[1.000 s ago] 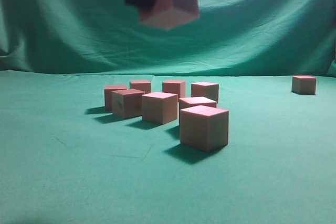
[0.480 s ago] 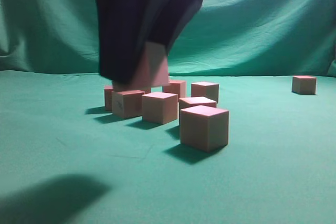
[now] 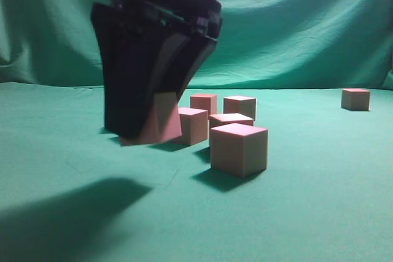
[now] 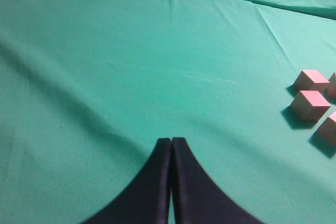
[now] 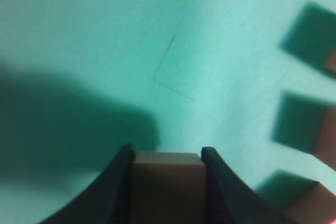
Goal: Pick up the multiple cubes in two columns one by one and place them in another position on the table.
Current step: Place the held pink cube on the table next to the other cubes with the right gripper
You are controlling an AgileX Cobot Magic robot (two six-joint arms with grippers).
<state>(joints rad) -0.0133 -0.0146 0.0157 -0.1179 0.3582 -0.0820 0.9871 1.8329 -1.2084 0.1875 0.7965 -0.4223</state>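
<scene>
My right gripper (image 3: 147, 134) is shut on one cube (image 3: 162, 121), tilted, still held in the air above the table (image 3: 307, 213). In the right wrist view this cube (image 5: 167, 182) fills the gap between the fingers (image 5: 118, 177). Several other cubes stand close by to the right: one (image 3: 194, 125) just behind, a front one (image 3: 239, 148), and others (image 3: 239, 106) further back. A lone cube (image 3: 355, 99) stands at the far right. My left gripper (image 4: 171, 140) is shut and empty over bare cloth, with cubes (image 4: 310, 103) at its right.
The draped green backdrop (image 3: 307, 29) rises behind the table. The arm's shadow (image 3: 67, 219) lies on the cloth at front left. A faint angled mark (image 5: 163, 77) shows on the cloth ahead of the held cube.
My right gripper has come down and to the left with the cube, from the top of the exterior view to a little above the table. It now hides the cluster's left cubes.
</scene>
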